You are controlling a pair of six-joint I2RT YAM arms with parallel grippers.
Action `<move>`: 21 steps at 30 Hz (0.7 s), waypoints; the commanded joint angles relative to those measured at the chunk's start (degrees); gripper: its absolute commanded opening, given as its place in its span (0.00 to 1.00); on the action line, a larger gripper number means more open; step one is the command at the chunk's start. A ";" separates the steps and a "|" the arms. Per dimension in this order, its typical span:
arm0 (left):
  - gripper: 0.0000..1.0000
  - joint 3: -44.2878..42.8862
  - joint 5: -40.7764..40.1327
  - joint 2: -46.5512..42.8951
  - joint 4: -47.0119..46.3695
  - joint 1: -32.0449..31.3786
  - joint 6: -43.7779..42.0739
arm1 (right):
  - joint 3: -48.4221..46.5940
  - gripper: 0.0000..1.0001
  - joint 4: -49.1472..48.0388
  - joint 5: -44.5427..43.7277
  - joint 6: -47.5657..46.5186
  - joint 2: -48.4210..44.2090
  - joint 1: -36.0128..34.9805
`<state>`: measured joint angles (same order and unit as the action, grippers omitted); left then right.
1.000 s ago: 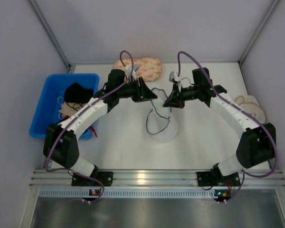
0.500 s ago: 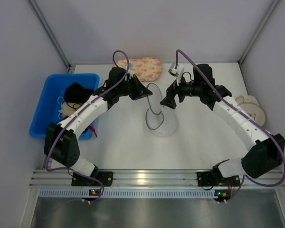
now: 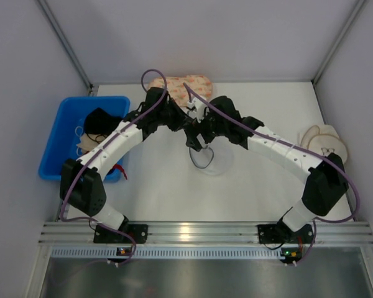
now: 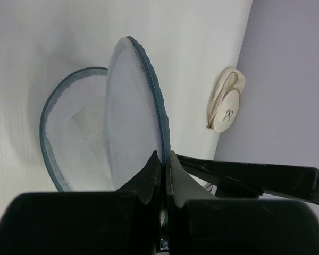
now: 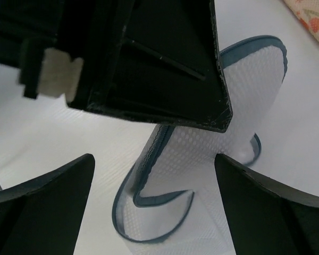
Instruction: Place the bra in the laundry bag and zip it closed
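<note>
The laundry bag (image 3: 210, 160) is a white mesh round with a dark zipper rim, lying at mid-table. My left gripper (image 4: 164, 158) is shut on the zipper edge of its upper flap (image 4: 133, 106), which stands upright above the lower half (image 4: 69, 138). From the right, my right gripper (image 5: 157, 196) hangs open just over the bag (image 5: 202, 154), with nothing between its fingers. It is close under the left gripper (image 3: 189, 128). The black bra (image 3: 99, 121) lies in the blue bin, away from both grippers.
The blue bin (image 3: 56, 155) stands at the left. A peach patterned pouch (image 3: 193, 87) lies at the back, just behind both wrists. A beige cloth pouch rests at the right edge. Both arms crowd over the table's middle.
My left gripper has shut on the bag's zipper rim and holds the flap up. My right gripper has let go, opened wide and swung left and down over the bag.
</note>
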<state>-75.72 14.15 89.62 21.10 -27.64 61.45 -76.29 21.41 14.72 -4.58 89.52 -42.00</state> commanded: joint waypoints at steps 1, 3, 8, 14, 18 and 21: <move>0.01 -2.50 -0.53 0.02 -0.27 -0.22 2.18 | -4.04 0.95 -3.12 -8.21 1.68 2.32 -1.42; 0.04 -1.97 -0.27 -0.33 -0.88 -0.22 1.57 | -4.48 0.79 -3.65 -10.76 1.68 2.94 -1.42; 0.11 -0.13 0.61 -1.38 -1.50 0.30 0.16 | -2.20 0.04 -5.85 -11.73 1.59 0.67 -0.28; 0.47 3.38 -0.26 -5.32 -2.91 3.37 -6.75 | 0.79 0.00 -8.66 -4.53 4.22 -2.59 5.42; 0.56 9.00 -2.89 -9.72 -2.03 8.91 -11.17 | 3.16 0.00 -10.68 0.21 10.63 -3.56 11.30; 0.57 13.30 -2.30 -11.84 -0.80 10.76 -15.21 | 5.10 0.00 -12.61 2.94 16.95 -3.56 15.96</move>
<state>-65.78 13.34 80.93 18.72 -18.76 52.31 -72.12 15.31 14.48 4.64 88.79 -31.20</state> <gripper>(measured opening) 0.570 0.024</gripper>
